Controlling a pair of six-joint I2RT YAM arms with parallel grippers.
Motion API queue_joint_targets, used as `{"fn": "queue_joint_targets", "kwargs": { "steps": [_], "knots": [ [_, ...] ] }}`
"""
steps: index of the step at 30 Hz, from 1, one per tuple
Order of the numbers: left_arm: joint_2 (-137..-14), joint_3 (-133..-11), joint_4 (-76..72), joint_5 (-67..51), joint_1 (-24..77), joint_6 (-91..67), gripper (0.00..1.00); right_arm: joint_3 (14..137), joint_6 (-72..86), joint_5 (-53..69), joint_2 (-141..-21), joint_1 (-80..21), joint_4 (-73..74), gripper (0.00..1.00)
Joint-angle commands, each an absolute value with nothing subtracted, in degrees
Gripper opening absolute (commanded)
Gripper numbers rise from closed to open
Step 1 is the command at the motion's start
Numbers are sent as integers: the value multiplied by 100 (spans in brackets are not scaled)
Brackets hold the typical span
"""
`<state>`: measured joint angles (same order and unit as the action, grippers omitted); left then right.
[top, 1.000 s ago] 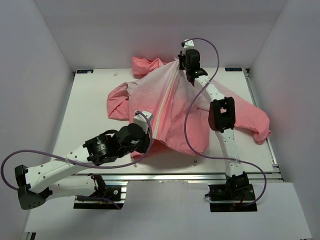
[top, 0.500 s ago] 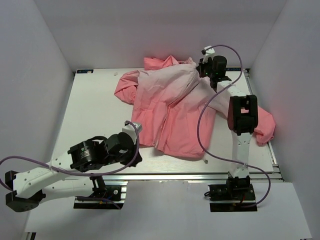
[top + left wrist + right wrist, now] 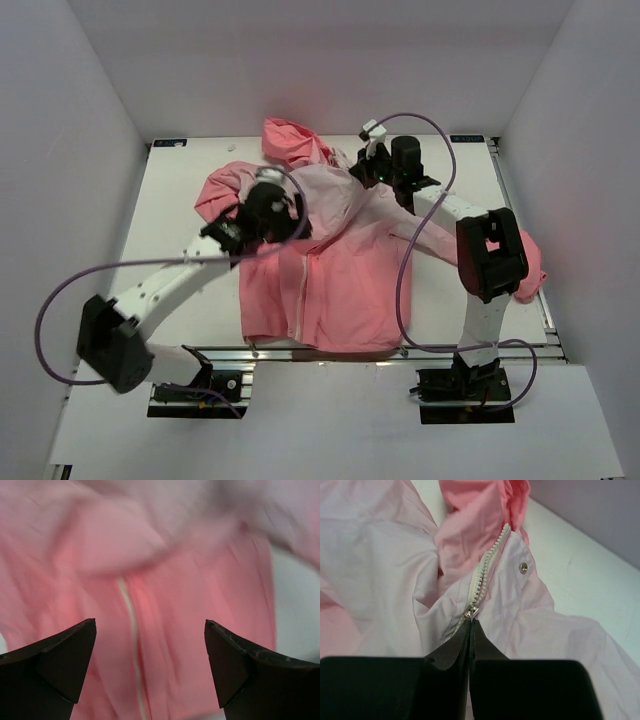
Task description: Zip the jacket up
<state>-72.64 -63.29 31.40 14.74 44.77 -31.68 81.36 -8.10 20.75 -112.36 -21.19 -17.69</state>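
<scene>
The jacket (image 3: 340,290) lies spread on the table (image 3: 180,190), front side up. Its hem is toward the near edge and its hood (image 3: 290,140) is bunched at the far end. One coral sleeve (image 3: 528,255) trails off toward the table's right side, partly behind my right arm.

The whitish zipper (image 3: 300,290) runs up the middle from the hem. In the top view I can't tell how far along it is joined.

The right gripper (image 3: 471,622) is at the collar end, on the far side of the table. Its fingers are pressed together and pinch the zipper pull (image 3: 470,613) right at their tips. In the right wrist view, zipper teeth run away from the tips up to the collar edge. A metal snap (image 3: 523,568) sits just beside them on the pale fabric, and that fabric is puckered around the pinch point.

The left gripper (image 3: 150,623) is over the jacket's upper left chest, with the arm reaching diagonally across the table. Its fingers (image 3: 60,660) are spread wide with nothing between them. The left wrist view is blurred, but pink fabric fills it and the zipper line runs between the two fingers below. The fingers hang well above the cloth.
</scene>
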Motion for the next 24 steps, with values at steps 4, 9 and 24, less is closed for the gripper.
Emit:
{"fn": "queue_joint_targets", "kwargs": {
  "steps": [4, 9, 24],
  "knots": [
    [-8865, -7267, 1285, -1439, 1873, -3498, 98, 7349, -1063, 2136, -10662, -2065, -2135, 0],
    [-10447, -8733, 712, -2494, 1661, -3621, 98, 6918, -1415, 1812, -10442, -2188, -2581, 0],
    [-13218, -11795, 194, -3902, 1828, -3630, 98, 5624, -1731, -201, -10283, -2610, -7426, 0]
  ]
}}
